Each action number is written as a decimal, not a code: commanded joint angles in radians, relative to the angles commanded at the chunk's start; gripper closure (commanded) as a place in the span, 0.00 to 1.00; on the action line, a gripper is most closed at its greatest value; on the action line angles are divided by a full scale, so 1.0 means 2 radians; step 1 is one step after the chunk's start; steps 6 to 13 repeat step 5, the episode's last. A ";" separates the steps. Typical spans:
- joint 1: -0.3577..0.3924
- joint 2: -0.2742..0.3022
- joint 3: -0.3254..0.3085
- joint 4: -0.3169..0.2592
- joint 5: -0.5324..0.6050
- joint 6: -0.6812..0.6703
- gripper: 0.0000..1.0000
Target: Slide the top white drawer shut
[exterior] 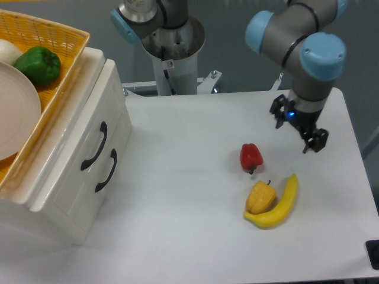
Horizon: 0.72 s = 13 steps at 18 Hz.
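white table (195,231) is seen from above by the fixed camera. a small two-drawer white cabinet (41,204) sits at the left edge of the table, tilted in view. the top white drawer (80,133) is the upper of the two fronts, marked by a curved black handle (95,146); its front looks about level with the lower white drawer (89,192), whose own black handle (107,170) lies just beside and below. whether a small gap remains cannot be told from this angle.

a yellow wicker basket (62,36) rests on top of the cabinet. a green bell pepper (39,64) and a white plate (18,109) are held in it, the pepper touching the plate's upper rim. a pale round item at the far left edge is cut off and cannot be named.

the gripper (314,141) is held over the right side of the table, well apart from the cabinet, pointing down. the fingers (308,142) are seen wide apart with nothing between them. a blue light shows on the wrist.

a red bell pepper (251,157) lies near the table middle-right. below it, a yellow-orange pepper (261,197) is touching a banana (281,204), which curves around its right side. the arm's base post (173,59) stands at the far edge of the table.
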State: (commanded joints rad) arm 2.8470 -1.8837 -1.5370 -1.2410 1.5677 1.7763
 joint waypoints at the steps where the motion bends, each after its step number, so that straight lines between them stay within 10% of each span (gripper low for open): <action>1: 0.004 0.000 0.000 -0.001 -0.001 0.000 0.00; 13: 0.009 0.011 0.000 -0.024 -0.011 0.001 0.00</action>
